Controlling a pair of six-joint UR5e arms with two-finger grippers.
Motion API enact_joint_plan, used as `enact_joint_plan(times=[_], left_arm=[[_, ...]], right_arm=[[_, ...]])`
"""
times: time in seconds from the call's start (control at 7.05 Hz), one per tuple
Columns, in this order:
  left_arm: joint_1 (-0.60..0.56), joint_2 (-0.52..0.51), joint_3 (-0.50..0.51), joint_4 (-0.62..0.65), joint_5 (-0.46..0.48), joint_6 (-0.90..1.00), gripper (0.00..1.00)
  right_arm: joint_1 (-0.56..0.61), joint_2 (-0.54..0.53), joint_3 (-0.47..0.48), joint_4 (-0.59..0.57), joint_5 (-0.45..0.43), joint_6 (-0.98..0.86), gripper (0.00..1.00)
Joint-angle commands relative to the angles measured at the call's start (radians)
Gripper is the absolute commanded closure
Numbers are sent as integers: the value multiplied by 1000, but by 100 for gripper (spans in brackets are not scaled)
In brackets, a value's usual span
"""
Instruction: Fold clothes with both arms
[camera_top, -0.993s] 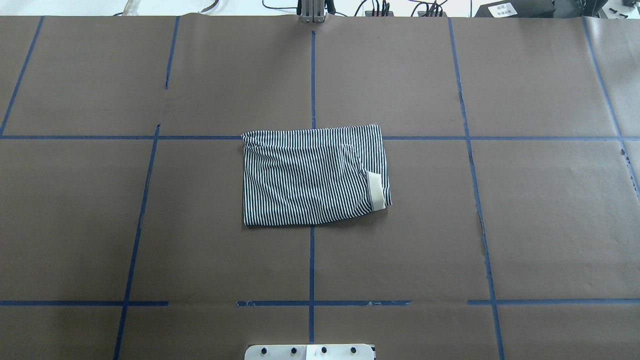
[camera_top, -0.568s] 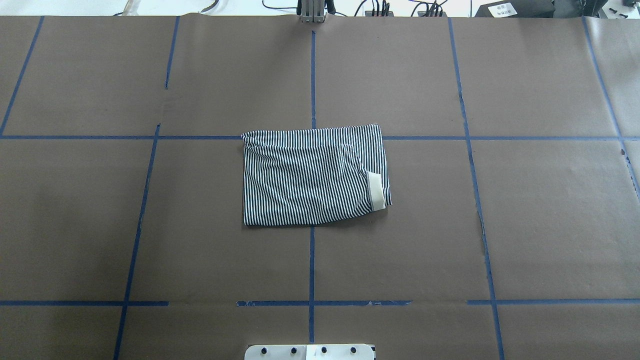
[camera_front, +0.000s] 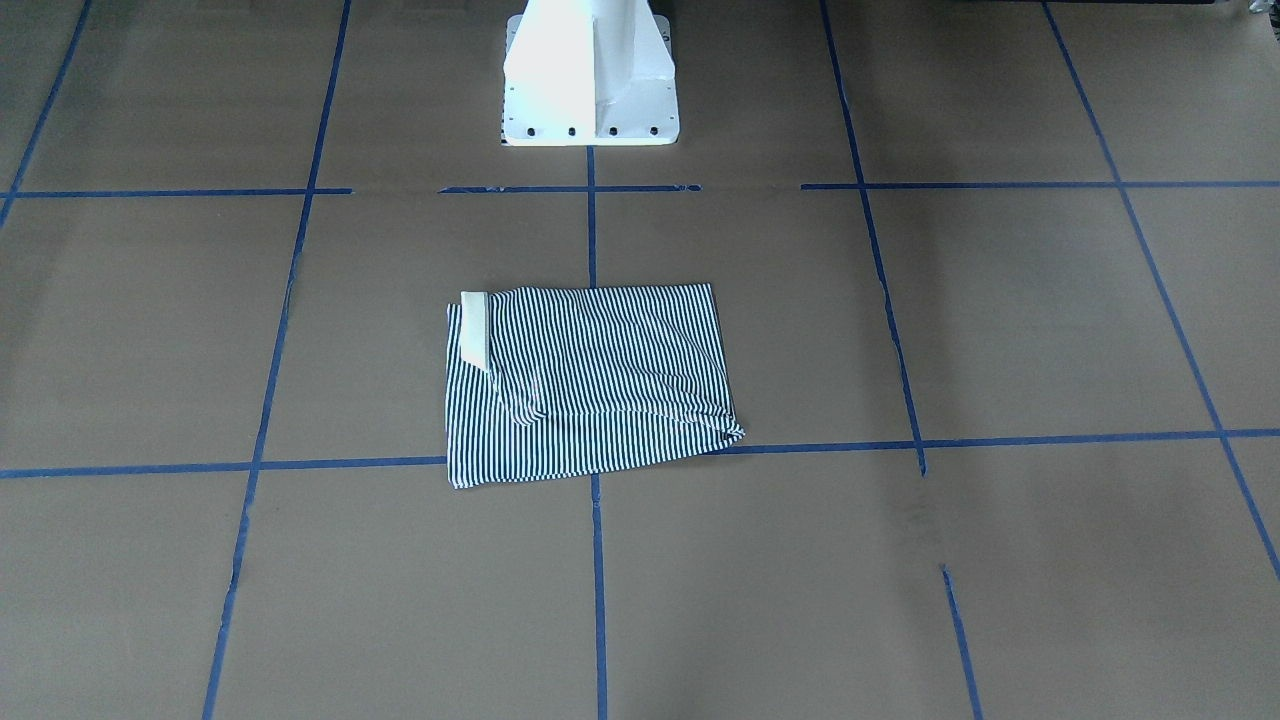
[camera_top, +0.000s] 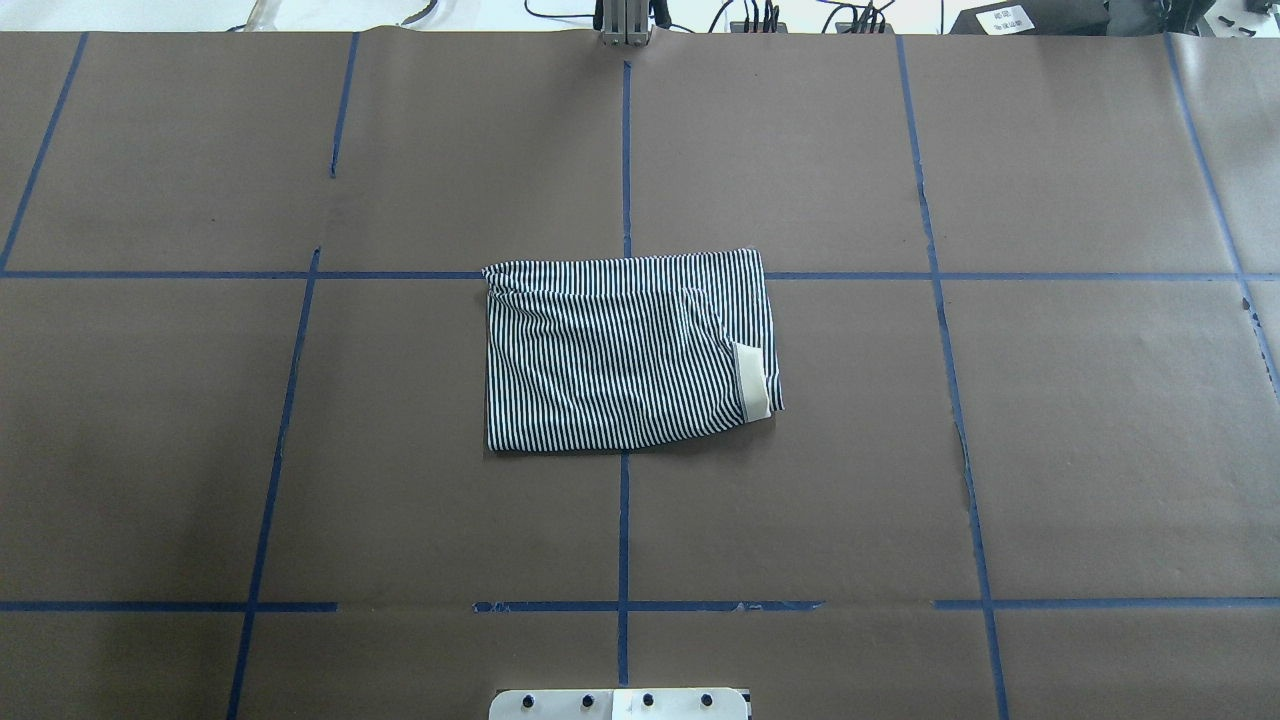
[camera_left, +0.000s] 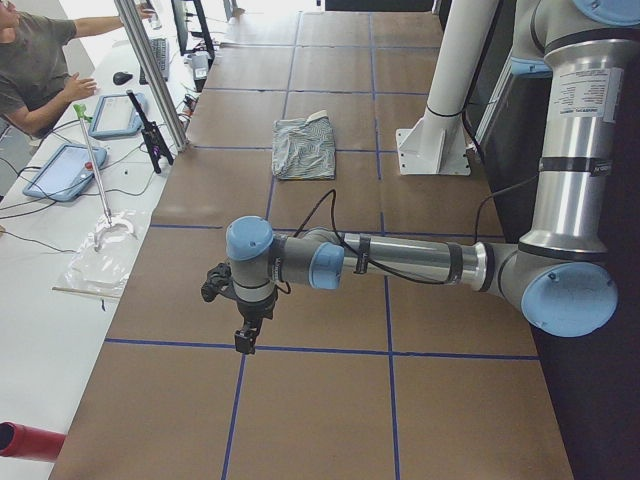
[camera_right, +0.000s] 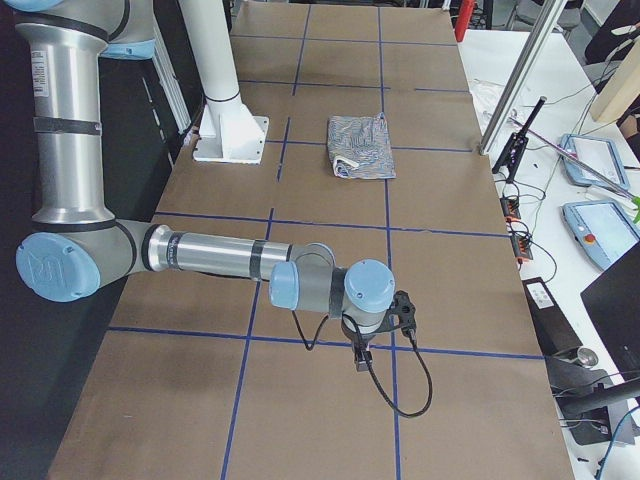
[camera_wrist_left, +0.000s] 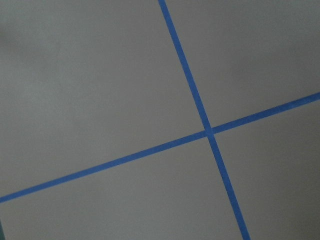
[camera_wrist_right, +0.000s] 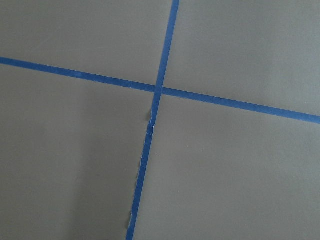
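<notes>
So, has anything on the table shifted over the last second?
Nothing visibly changed. The folded striped shirt lies in the same spot on the table, with the same creases and its cream band at the same edge.

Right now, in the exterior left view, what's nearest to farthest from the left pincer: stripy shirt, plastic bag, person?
From the left pincer:
1. Clear plastic bag: beside it, on the white bench.
2. Striped polo shirt: folded, farther along the middle.
3. Person: at the far corner.
</notes>
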Motion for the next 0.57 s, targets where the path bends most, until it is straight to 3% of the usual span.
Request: enact_joint_plan(times=[0.0, 0.43], left_arm=[[-1, 5, -42, 102, -33, 2, 0], [1, 37, -10, 95, -108, 69, 0]], right_arm=[[0, 11, 0, 1, 22, 58, 0], [-2, 9, -3, 3, 22, 80, 0]])
